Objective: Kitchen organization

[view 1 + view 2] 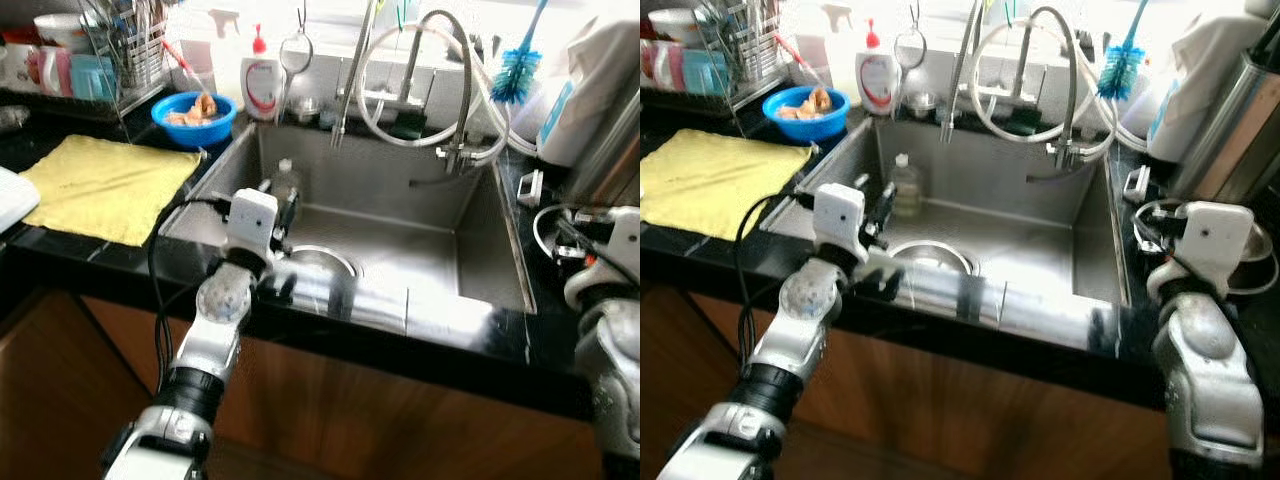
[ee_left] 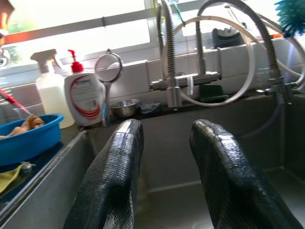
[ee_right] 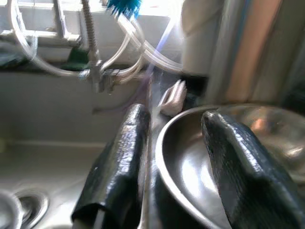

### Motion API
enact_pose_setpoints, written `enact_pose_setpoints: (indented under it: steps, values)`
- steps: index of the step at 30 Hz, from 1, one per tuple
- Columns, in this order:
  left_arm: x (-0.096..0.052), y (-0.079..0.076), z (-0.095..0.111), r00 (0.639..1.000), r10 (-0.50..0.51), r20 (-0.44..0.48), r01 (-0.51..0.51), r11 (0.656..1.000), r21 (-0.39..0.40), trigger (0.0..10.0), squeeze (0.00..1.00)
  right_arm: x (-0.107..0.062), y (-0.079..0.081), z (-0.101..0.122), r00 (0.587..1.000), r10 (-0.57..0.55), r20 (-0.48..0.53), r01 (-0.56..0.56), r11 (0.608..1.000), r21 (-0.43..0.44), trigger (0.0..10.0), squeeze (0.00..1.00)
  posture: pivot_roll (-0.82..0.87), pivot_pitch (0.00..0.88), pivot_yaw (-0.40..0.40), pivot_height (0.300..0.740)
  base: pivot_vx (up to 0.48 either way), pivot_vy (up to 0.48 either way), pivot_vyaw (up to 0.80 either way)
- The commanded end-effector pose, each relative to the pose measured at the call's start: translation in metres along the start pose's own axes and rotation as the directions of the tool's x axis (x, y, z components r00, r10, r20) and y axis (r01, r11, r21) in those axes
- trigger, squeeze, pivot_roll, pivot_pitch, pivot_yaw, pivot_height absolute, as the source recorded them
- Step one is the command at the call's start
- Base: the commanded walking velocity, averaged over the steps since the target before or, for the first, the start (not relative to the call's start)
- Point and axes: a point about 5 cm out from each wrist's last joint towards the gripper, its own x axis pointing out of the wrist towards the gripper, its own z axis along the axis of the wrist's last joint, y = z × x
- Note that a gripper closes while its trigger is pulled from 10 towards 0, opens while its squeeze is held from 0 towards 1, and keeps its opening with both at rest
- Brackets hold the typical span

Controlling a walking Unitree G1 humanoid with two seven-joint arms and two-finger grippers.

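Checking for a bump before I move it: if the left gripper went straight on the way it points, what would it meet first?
Probably the faucet's hanging spout, or the wall behind it; the left gripper has open space ahead, though depth is unclear.

Head stereo views look down on the stainless steel sink [image 1: 400, 240]; wrist views look closely along their fingers toward the wall behind it.

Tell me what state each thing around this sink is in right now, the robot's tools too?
Left tool: open, empty, over the sink's left side.
Right tool: open, fingers straddling the steel bowl's rim.
Steel bowl: upright on the right counter.
Faucet: no water seen running.
Yellow cloth: spread flat.
Blue bowl: upright, holding food.
Soap bottle: upright.
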Motion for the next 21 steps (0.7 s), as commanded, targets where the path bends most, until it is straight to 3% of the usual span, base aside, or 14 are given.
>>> enact_pose_setpoints:
  steps: [1,13,14,15,16,17,21]
  values:
    - [0.002,-0.003,0.002,1.0,-0.021,0.002,0.021,1.0,0.004,10.0,0.0,0.003,-0.004,0.0,1.0,0.013,-0.028,-0.013,1.0,0.025,10.0,1.0,0.04,0.0,-0.041,0.74,0.0,0.0,0.0]
    - [0.001,-0.01,0.001,0.998,-0.065,-0.007,0.065,0.998,-0.005,10.0,0.0,0.016,-0.012,-0.001,0.992,0.054,-0.111,-0.054,0.999,0.004,10.0,1.0,0.04,0.0,-0.043,0.74,0.0,0.0,0.0]
    - [0.001,-0.01,0.001,0.997,-0.073,-0.013,0.073,0.997,-0.006,10.0,0.0,0.017,-0.015,-0.004,0.987,0.044,-0.152,-0.045,0.999,-0.008,10.0,1.0,0.04,0.0,-0.043,0.74,0.0,0.0,0.0]
    - [0.001,-0.01,0.0,0.997,-0.074,-0.014,0.074,0.997,-0.006,10.0,0.0,0.018,-0.015,-0.005,0.986,0.04,-0.163,-0.042,0.999,-0.013,10.0,0.55,0.04,0.0,-0.043,0.74,0.0,0.0,0.0]
    - [0.001,-0.01,0.0,0.997,-0.074,-0.014,0.074,0.997,-0.006,10.0,0.0,0.018,-0.015,-0.005,0.986,0.04,-0.163,-0.042,0.999,-0.013,10.0,0.55,0.04,0.0,-0.043,0.74,0.0,0.0,0.0]
    - [0.001,-0.011,0.0,0.997,-0.081,-0.018,0.081,0.997,-0.007,10.0,0.0,0.018,-0.015,-0.008,0.982,0.055,-0.182,-0.055,0.998,0.009,10.0,0.0,0.04,0.0,-0.042,0.74,0.0,0.0,0.0]
    - [0.001,-0.012,0.0,0.996,-0.091,-0.02,0.091,0.996,-0.006,10.0,0.0,0.018,-0.015,-0.016,0.97,0.059,-0.234,-0.056,0.998,0.021,10.0,0.0,0.05,0.0,-0.044,0.74,0.0,0.0,0.0]
